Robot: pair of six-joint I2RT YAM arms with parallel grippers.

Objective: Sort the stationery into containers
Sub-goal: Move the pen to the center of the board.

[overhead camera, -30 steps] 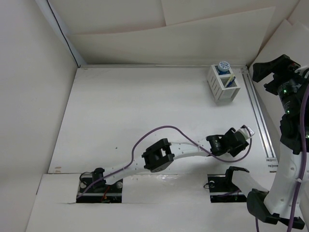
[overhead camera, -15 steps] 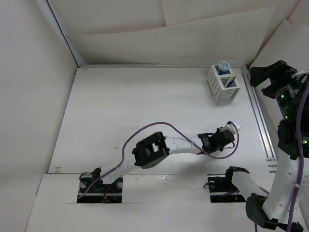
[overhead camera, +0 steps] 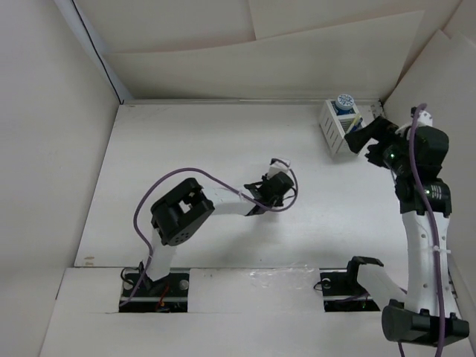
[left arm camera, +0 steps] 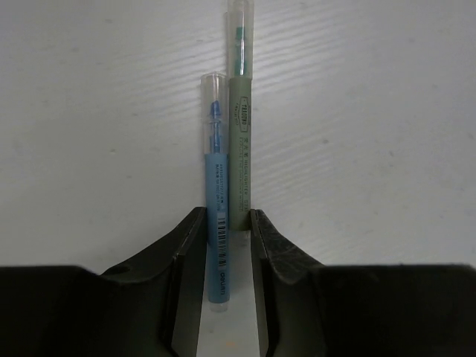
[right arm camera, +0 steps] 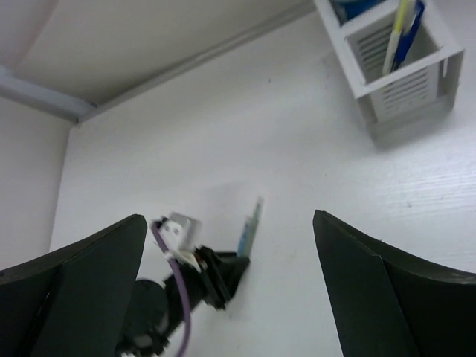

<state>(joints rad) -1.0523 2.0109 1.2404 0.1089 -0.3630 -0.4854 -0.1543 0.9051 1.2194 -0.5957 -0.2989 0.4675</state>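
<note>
Your left gripper [left arm camera: 225, 219] is clamped on the blue pen [left arm camera: 216, 186], whose long axis runs straight ahead from between the fingers. A grey-green pen [left arm camera: 240, 126] lies touching its right side. The box [overhead camera: 336, 134] sits well ahead and to the right. Your right gripper [right arm camera: 229, 220], nearer the box, gapes wide and holds nothing.

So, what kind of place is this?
Probably a robot test cell: a white table walled by plain white boards, a left arm and right arm bolted at its near edge, and a slatted organizer as prop.
</note>
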